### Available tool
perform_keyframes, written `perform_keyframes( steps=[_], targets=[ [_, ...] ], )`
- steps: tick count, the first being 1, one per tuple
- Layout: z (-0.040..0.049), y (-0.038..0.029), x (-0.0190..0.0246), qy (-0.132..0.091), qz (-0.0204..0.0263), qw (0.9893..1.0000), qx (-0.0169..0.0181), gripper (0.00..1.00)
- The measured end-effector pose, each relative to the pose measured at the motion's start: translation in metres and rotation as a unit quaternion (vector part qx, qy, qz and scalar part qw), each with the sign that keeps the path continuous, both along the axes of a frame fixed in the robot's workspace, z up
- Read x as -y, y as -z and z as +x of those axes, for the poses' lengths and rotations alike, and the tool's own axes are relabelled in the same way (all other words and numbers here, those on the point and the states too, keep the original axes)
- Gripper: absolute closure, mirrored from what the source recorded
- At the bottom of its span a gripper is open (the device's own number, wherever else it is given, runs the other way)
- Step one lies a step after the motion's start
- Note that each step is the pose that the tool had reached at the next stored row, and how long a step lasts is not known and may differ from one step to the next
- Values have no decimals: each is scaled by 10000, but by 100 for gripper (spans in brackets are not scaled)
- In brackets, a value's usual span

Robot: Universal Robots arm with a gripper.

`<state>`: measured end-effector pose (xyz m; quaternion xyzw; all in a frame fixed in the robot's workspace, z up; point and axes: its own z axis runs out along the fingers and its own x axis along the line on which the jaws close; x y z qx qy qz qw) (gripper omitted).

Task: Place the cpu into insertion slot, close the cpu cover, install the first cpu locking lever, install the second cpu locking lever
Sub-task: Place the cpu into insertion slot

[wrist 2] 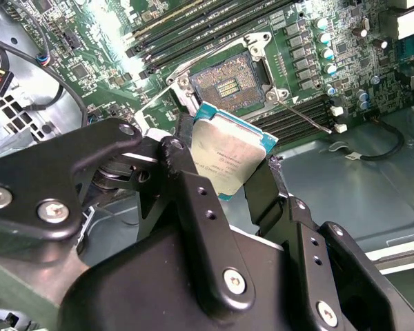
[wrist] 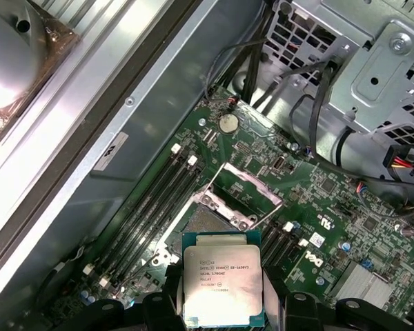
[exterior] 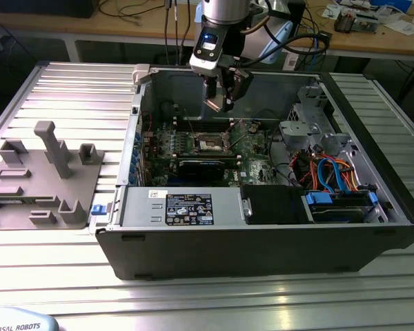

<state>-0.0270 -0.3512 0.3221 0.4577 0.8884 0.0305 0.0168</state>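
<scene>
Well, one open computer case [exterior: 262, 248] sits on the ribbed metal desk [exterior: 207, 300], with a cluttered wooden bench [exterior: 372, 40] behind. One end effector [exterior: 221, 102] grips one cpu [wrist 2: 228, 148] by its edges, above the bare insertion slot [wrist 2: 228, 83], cpu cover [wrist: 243, 189] raised.

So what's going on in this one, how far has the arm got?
The arm's gripper is shut on the cpu, gripping it by its edges above the green motherboard inside the open computer case. The insertion slot is empty with its contacts bare, and the cpu is not yet in it. In the first wrist view the cpu cover stands raised off the socket. Nothing is seated or closed at this point.
</scene>
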Motion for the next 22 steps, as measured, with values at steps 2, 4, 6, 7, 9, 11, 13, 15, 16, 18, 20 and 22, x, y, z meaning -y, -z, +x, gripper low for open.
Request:
perform_keyframes(
  steps=[2,4,6,7,9,11,13,15,16,18,20,22],
  targets=[
    [0,0,0,7,-1,10000,0,46],
    [0,0,0,14,-1,10000,0,46],
    [0,1,0,23,-1,10000,0,46],
    [0,1,0,31,-2,10000,0,46],
    [0,2,0,43,-2,10000,0,46],
    [0,3,0,57,-2,10000,0,46],
    [0,3,0,77,-2,10000,0,46],
    [0,4,0,96,-2,10000,0,46],
    [0,5,0,108,-2,9999,0,46],
    [0,5,0,127,-2,9999,0,46],
    [0,6,0,151,-2,9999,0,46],
    [0,7,0,172,-2,9999,0,46]
  ],
)
